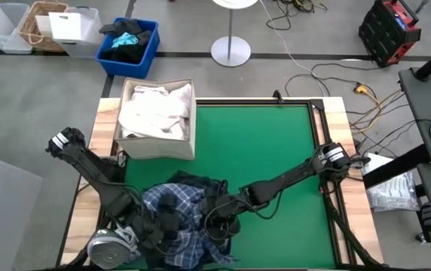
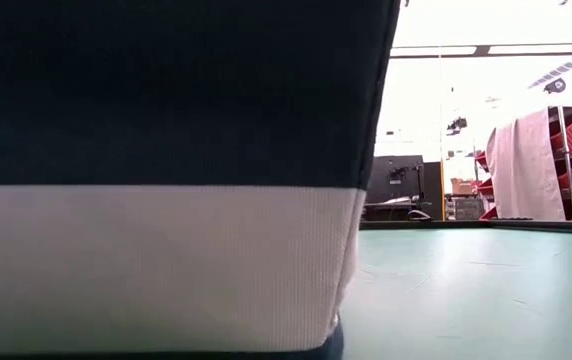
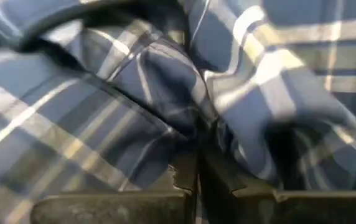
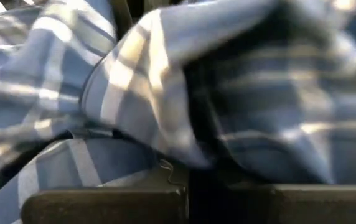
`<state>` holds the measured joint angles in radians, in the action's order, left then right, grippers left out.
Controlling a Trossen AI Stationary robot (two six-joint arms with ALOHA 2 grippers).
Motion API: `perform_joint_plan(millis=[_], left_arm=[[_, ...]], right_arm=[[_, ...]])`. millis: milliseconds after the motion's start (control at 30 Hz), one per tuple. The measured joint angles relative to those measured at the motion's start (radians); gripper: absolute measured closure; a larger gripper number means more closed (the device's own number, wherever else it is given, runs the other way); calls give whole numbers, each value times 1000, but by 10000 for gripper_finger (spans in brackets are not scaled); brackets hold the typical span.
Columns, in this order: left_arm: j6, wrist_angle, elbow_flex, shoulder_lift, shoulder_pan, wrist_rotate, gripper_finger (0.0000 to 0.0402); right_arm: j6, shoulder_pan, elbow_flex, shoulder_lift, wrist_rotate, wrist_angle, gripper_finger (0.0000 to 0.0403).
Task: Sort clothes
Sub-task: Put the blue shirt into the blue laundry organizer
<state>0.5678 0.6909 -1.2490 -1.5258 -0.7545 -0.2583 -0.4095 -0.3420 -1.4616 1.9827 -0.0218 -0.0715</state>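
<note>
Left gripper [image 1: 172, 227] is buried in the plaid shirt [image 1: 181, 214] at the table's near edge; its fingers [image 3: 193, 180] meet on a fold, pinching cloth. The white shirts [image 1: 155, 109] already lie in the cardboard box [image 1: 157, 147] at the far left corner. Right gripper [image 1: 217, 226] presses into the same shirt from the other side; whether it is clamped I cannot tell. Recommended: confirm both grips hold a single garment, then lift together, slowly, keeping it clear of the green mat [image 1: 268, 150].

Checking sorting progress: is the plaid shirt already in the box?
No, the plaid shirt lies on the green mat, outside the box of white clothes.
</note>
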Motion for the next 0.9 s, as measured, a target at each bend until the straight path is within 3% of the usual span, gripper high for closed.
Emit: perform_joint_plan(millis=[133, 300, 467, 633, 900], left_arm=[[41, -122, 94, 1, -6, -2, 402], [71, -160, 154, 1, -7, 7, 401], [68, -162, 169, -1, -7, 15, 401], [61, -164, 166, -3, -6, -6, 401], [69, -127, 107, -6, -5, -34, 401]], right_arm=[[29, 0, 6, -66, -8, 36, 390], [54, 2, 7, -157, -28, 38, 390], [89, 9, 4, -219, -137, 17, 390], [106, 37, 4, -201, -155, -40, 390], [70, 46, 3, -67, -119, -127, 390]])
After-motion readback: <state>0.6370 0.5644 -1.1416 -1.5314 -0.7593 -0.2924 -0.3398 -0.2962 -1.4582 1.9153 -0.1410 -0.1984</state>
